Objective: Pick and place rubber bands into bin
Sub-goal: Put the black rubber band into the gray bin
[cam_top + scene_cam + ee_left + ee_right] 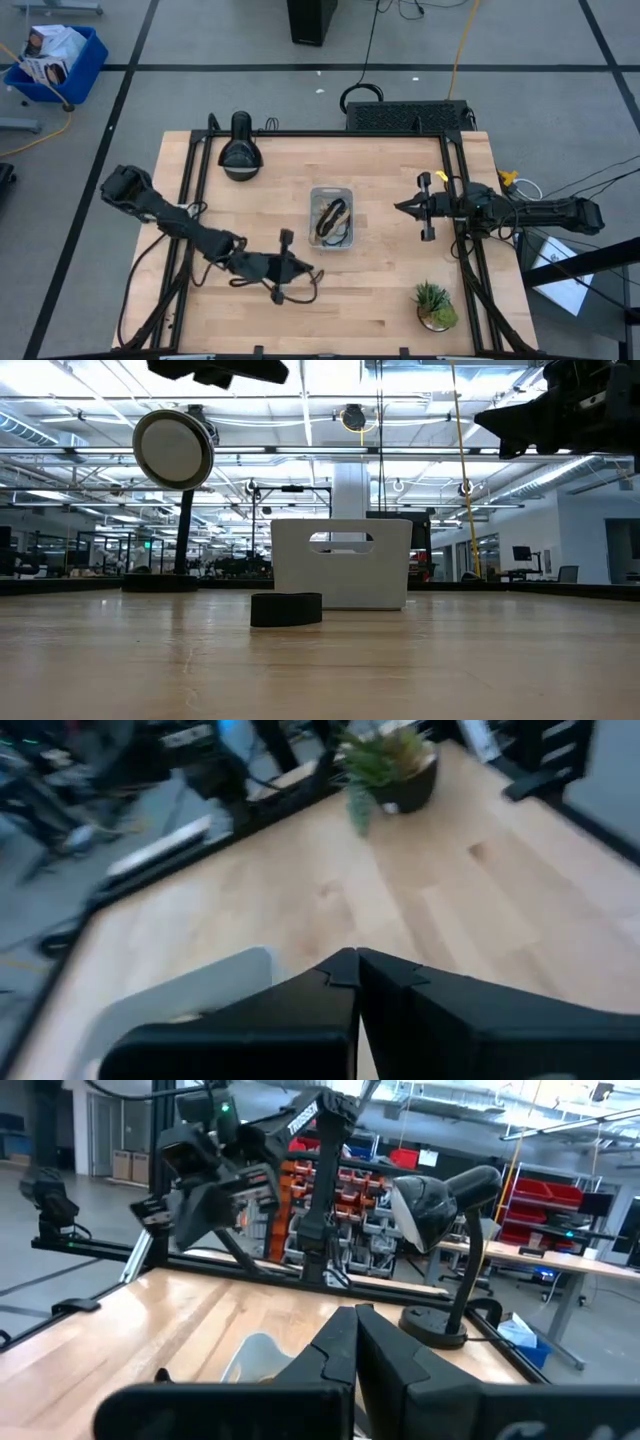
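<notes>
Wooden table [380,290] under both arms, bin [331,217] at its centre holding dark rubber bands [332,219], their count unclear, left gripper [318,271] and right gripper [398,208] pinched together, empty.

Two dark, matte-black jointed arms trailing black cables; each black angular hand, left hand [312,272] and right hand [400,208], tapers to pointed fingertips.

The bin [331,217] sits at the centre of the tabletop [380,290], rubber bands [333,219] inside it. A lamp [241,150] stands at its ten o'clock, a potted plant [435,306] at its four o'clock. The left gripper [305,268] lies at seven o'clock, the right gripper [402,207] at three.
</notes>
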### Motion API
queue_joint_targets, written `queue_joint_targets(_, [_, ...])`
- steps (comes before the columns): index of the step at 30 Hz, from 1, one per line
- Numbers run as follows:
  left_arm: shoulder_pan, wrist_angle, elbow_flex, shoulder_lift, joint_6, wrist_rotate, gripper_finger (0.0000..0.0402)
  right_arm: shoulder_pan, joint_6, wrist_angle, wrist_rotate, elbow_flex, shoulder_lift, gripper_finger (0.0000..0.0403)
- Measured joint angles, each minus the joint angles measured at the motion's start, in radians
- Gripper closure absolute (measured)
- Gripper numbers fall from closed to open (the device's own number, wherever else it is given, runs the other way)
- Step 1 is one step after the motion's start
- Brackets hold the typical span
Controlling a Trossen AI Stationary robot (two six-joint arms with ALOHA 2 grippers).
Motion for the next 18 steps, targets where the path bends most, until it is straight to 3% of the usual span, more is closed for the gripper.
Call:
queue_joint_targets(4, [-0.006,-0.046,-0.017,-0.091,0.024,-0.080,0.0399,0.000,0.004,0.000,-0.001,0.000,-0.003,0.0403])
queue_joint_targets(9, [0.034,0.001,-0.150,-0.281,0.033,-0.096,0.0399,0.000,0.005,0.000,-0.001,0.000,-0.003,0.0403])
queue_joint_targets(15, [0.040,0.378,-0.486,-0.519,0.050,-0.074,0.0399,0.000,0.004,-0.009,-0.001,0.000,-0.002,0.0403])
queue_joint_targets(18, [0.067,0.514,-0.634,-0.570,-0.037,-0.070,0.0400,0.000,-0.003,-0.010,-0.001,0.000,-0.002,0.0403])
